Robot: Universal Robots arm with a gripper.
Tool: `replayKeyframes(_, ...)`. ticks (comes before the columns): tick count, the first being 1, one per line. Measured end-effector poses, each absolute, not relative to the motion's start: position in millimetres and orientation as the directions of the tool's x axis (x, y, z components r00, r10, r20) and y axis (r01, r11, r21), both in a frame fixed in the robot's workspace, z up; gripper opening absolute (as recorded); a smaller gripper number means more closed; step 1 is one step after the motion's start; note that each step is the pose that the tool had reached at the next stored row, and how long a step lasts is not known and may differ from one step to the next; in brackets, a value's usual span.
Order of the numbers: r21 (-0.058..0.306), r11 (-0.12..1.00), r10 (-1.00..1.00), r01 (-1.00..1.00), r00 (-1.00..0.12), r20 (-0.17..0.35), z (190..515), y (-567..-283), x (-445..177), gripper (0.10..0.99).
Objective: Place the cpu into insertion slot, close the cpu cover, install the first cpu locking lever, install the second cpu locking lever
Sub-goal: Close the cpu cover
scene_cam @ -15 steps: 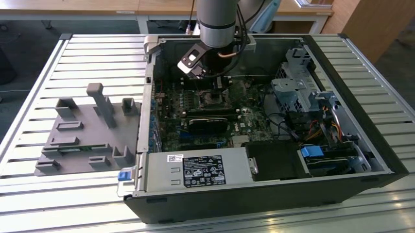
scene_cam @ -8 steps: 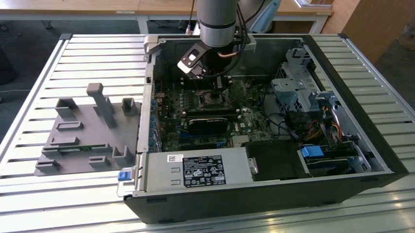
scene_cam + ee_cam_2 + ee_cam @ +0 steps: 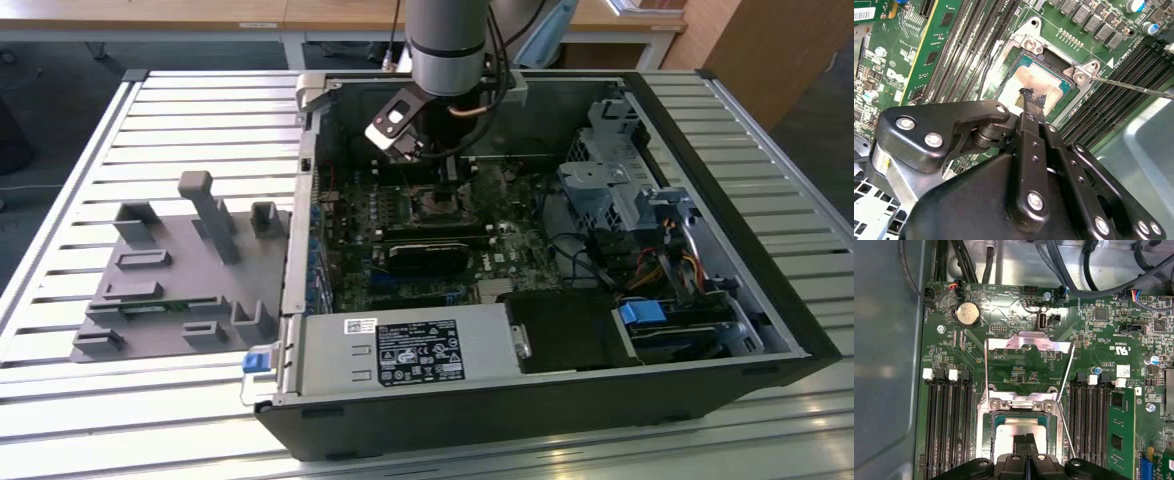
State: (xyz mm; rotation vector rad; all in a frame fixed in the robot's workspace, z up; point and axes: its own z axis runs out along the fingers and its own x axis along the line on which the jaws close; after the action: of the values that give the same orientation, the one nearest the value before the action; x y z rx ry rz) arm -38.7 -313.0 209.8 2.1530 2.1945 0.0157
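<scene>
The cpu [image 3: 1046,82], a pale silvery square chip, lies flat in the insertion slot [image 3: 1015,64] on the green board; in the first wrist view the cpu [image 3: 1011,429] sits inside the slot's frame [image 3: 990,432]. My gripper [image 3: 1033,99] is shut, its two black fingers pressed together with the tips resting on the chip's face, as the gripper [image 3: 1026,439] also appears from the first wrist view. The cpu cover [image 3: 1026,342], a thin silvery frame, is swung open behind its hinge. A thin wire lever [image 3: 1134,88] sticks out beside the socket. From outside, the gripper [image 3: 430,180] hangs over the socket [image 3: 438,206].
Black memory slots [image 3: 949,425] flank the socket on both sides, one holding a green module [image 3: 1118,432]. Cables [image 3: 1079,270] cross the case's right part in the exterior view. The grey case wall [image 3: 884,365] stands close by. A grey fixture [image 3: 180,270] lies on the exterior view's left; a power supply [image 3: 407,352] sits at the case's front.
</scene>
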Motion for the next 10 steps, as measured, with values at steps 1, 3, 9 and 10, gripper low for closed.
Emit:
replayKeyframes(1,0.054,0.020,0.999,0.998,-0.018,-0.041,210.2,-313.0,-38.7,0.106)
replayKeyframes(3,0.054,0.020,0.999,0.998,-0.018,-0.041,211.0,-313.0,-38.7,0.106)
replayKeyframes(9,0.054,0.020,0.999,0.998,-0.018,-0.041,214.4,-313.0,-38.7,0.106)
replayKeyframes(10,0.054,0.020,0.999,0.998,-0.018,-0.041,215.0,-313.0,-38.7,0.106)
